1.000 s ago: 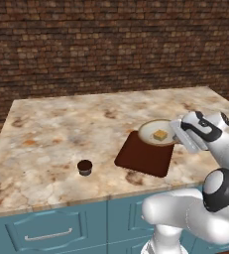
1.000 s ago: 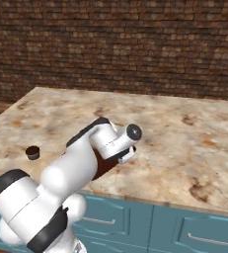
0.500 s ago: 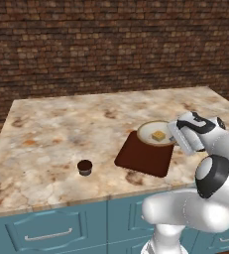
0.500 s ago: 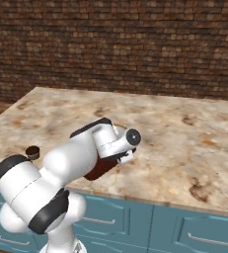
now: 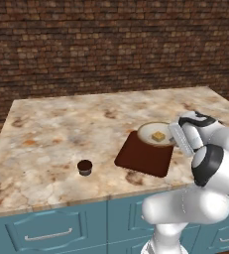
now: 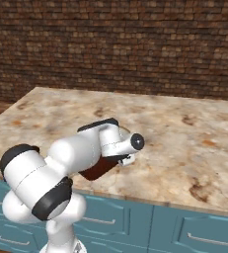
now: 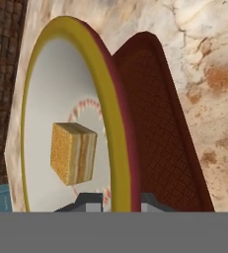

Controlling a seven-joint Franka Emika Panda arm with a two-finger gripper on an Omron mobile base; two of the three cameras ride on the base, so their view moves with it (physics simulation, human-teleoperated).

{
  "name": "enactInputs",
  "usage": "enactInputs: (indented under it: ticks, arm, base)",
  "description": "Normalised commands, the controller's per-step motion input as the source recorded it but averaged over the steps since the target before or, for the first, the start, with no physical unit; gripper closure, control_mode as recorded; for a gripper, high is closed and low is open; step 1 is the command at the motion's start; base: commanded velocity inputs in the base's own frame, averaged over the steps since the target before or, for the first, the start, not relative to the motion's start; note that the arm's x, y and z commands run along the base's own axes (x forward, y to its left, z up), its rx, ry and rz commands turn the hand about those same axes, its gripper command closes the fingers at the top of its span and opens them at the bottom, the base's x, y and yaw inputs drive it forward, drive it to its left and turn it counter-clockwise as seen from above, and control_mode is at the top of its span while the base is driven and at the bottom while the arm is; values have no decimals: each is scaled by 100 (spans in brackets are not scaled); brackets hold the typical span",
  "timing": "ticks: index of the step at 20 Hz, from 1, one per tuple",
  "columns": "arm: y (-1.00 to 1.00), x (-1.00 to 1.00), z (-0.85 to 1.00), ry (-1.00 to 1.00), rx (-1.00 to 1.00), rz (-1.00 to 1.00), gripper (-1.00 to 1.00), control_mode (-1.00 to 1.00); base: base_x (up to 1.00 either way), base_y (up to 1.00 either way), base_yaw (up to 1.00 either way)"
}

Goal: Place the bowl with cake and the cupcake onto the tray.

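Hand view, bottom centre: the gripper (image 7: 116, 201) pinches the rim of the bowl with cake (image 7: 66, 133), carrying it. Centre right of the left base view: the bowl overlaps the tray (image 5: 143, 158), apparently for set-down. The cupcake (image 5: 85, 167) waits centre left, well apart.

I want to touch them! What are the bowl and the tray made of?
The bowl looks like glazed ceramic: smooth pale inside, glossy yellow rim. The tray looks like rubber or woven matting, going by its dark red crisscross texture. Both are guesses.
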Motion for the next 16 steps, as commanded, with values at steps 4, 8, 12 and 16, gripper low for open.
enactInputs:
  ticks: [4, 8, 12, 16]
  arm:
    - [12, 10, -24, -1, 2, 0, 100, -100]
    - [16, 18, -22, 0, 1, 0, 100, -100]
    - [12, 27, -13, 0, 0, -1, 100, -100]
    - [3, 23, -15, 0, 0, 0, 100, -100]
  base:
    - [0, 0, 0]
    - [0, 0, 0]
    - [0, 0, 0]
    - [0, 0, 0]
